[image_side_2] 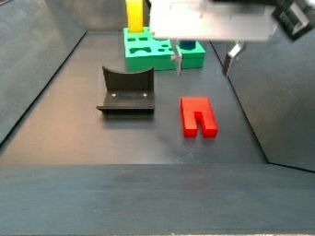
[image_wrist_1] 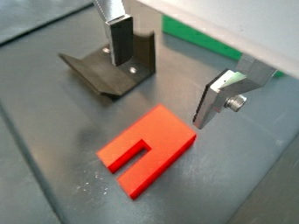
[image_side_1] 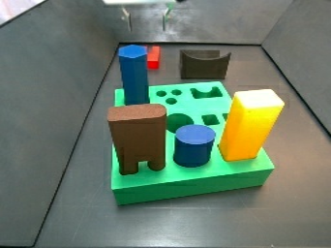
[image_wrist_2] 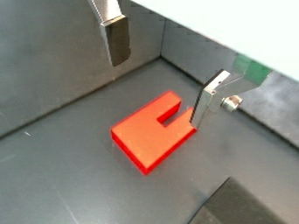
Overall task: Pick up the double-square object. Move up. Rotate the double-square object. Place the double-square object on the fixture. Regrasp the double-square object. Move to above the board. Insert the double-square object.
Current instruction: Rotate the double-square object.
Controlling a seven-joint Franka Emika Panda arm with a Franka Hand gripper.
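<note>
You see one double-square object [image_wrist_1: 145, 149], lying flat on the floor below the gripper [image_wrist_1: 163, 74], fully visible in both wrist views and mostly hidden behind the blue column [image_side_1: 132, 74] in a side view. The gripper's fingers stand apart, holding nothing. One fixture [image_side_2: 127, 91] sits beside it; one board [image_side_1: 188, 145] lies beyond.

- The double-square object [image_wrist_2: 156, 131], red and notched at one end, is seen lying flat on the dark floor.
- The gripper [image_wrist_2: 158, 72] is held above it, fingers [image_wrist_2: 117, 39] spread wide apart with nothing between them.
- One finger is seen just beside the notch.
</note>
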